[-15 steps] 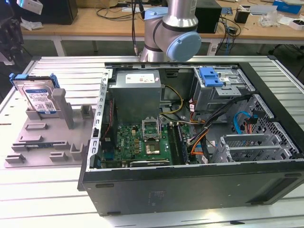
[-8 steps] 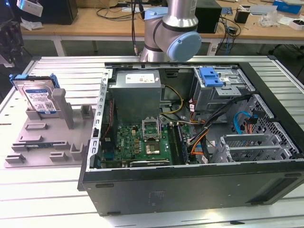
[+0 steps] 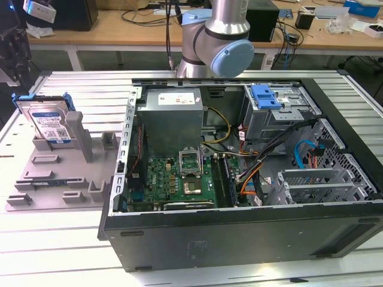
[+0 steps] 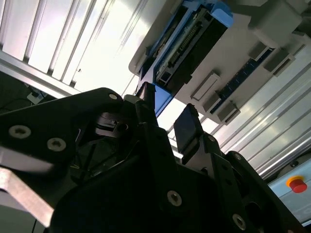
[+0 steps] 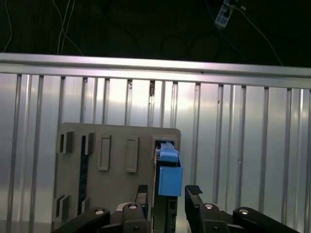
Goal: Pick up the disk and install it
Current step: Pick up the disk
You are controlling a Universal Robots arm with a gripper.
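Inside the open computer case [image 3: 239, 230] sit a motherboard [image 3: 179, 176], power box [image 3: 173, 116] and metal cage [image 3: 281, 116] with a blue latch [image 3: 266, 95]; the slotted stand [image 3: 54, 179] on the exterior view's left holds the disk [image 3: 51, 122] on edge. Both rest on a ribbed metal table [image 3: 60, 251], with wooden desks [image 3: 119, 27] behind. The disk is silver with a white-and-blue label and blue frame; the gripper [image 5: 167, 191] has its fingers [image 5: 194, 191] spread either side of its blue end.
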